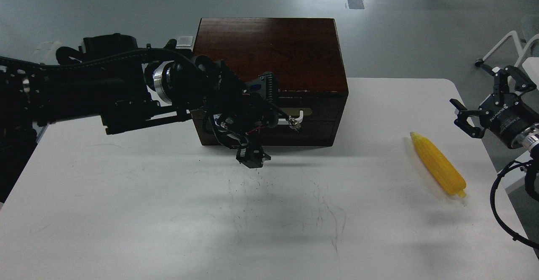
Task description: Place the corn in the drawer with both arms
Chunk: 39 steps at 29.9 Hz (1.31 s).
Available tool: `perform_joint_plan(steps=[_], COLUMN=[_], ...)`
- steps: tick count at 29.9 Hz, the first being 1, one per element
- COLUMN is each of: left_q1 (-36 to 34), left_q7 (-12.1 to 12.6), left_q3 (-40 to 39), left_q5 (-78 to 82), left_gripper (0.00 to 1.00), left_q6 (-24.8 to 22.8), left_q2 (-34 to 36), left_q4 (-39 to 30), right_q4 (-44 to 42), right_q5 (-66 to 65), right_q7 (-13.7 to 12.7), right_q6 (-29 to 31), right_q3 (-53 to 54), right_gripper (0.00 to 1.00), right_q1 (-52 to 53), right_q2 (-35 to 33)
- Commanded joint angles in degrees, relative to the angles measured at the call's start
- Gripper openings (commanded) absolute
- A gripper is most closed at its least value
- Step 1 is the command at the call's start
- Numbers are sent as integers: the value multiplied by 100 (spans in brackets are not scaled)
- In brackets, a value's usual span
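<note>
The dark brown wooden box point(273, 48) stands at the back middle of the white table point(126, 212). Its drawer point(316, 126) looks closed. My left gripper point(263, 122) is right at the drawer front and covers most of the white bar handle point(297, 118). It is too dark to tell its fingers apart; one black part hangs down below it. The yellow corn point(438, 164) lies on the table at the right, pointed end toward the back. My right gripper point(480, 105) is open and empty, just right of and beyond the corn.
The table's right edge runs to the right of the corn. A white chair frame point(511, 40) stands off the table at the right. Faint pen marks point(286, 204) cover the table's middle. Grey floor lies beyond the box.
</note>
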Motion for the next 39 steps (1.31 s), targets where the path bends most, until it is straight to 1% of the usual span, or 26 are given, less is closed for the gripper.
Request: perform_joint_plan(steps=[1, 7, 13, 22, 28, 33, 39], left_q1=[1, -52, -69, -78, -87, -148, -175], left_q7=[0, 0, 0, 0, 0, 0, 0], left_q3=[1, 98, 89, 98, 98, 89, 89], left_q5=[-6, -32, -32, -32, -23, -23, -6], left_gripper=[99, 99, 99, 99, 99, 99, 99], left_q6=[0, 0, 0, 0, 0, 0, 0], left_q2=[42, 69, 86, 534, 649, 649, 640], left_q4=[-130, -517, -605, -1342, -1668, -1748, -1660], right_q4=[-1, -1, -1, -1, 8, 8, 8], right_q5=[0, 0, 0, 0, 0, 0, 0], right_q7=[0, 0, 0, 0, 0, 0, 0], right_q6=[0, 0, 0, 0, 0, 0, 0], right_q3=[9, 18, 18, 35, 35, 35, 35], right_gripper=[100, 100, 100, 100, 100, 100, 100], right_q1=[-2, -2, -20, -37, -37, -37, -46], right_q2=[-3, -3, -12, -12, -12, -38, -47])
